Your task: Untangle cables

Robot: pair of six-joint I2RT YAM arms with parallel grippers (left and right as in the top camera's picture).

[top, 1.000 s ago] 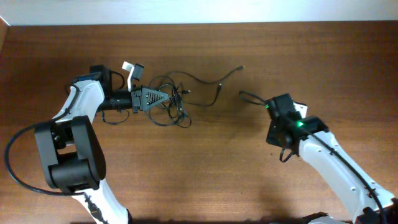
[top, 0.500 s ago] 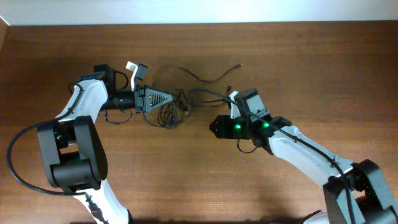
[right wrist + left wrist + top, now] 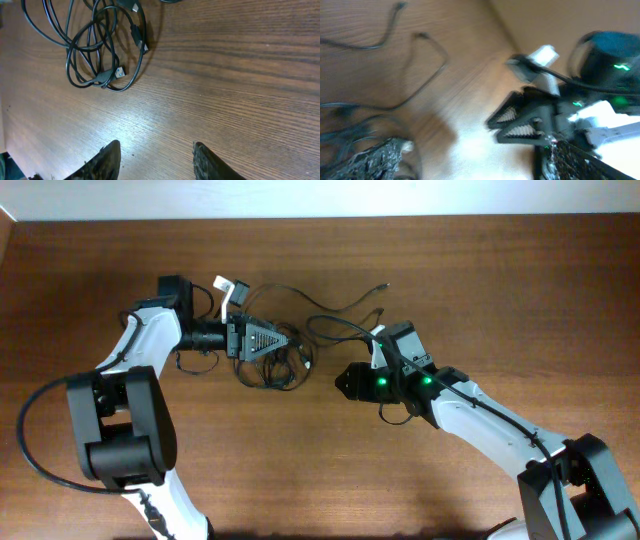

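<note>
Left hand (image 3: 280, 340): fingers spread wide, right over the cables (image 3: 270, 368). Wrist view is blurred and I see no cord pinched between them. Right hand (image 3: 347, 380): fingers apart, nothing between them, hovering over bare worktop (image 3: 480, 270) just beside the bundle. So nothing is held right now.

The cables are a knotted bunch of loops left of centre, with a plug (image 3: 119, 72) tucked inside one loop. One loose strand (image 3: 335, 320) arcs off to the right, close to the right wrist.

Risks, my read:
- The left hand hovers well above several overlapping loops. If it lowers and shuts there it likely grabs more than one strand, and a pull tightens the knot instead of freeing it.
- The plug inside the loop can hook on a pull and drag the whole bunch.
- The loose strand is near the right wrist. A swing of that arm could snag it and drag the bundle along.
- The two hands are close and facing each other, so if both reach into the bunch they risk hitting each other.

Versus a second ago:
- The left hand was pressed together and now stands spread, shifted slightly toward the bundle.
- The right arm was well off to the right and is now in beside the bundle.
- Half a second ago the bunch looked tighter. Now the loops sit looser and wider.
</note>
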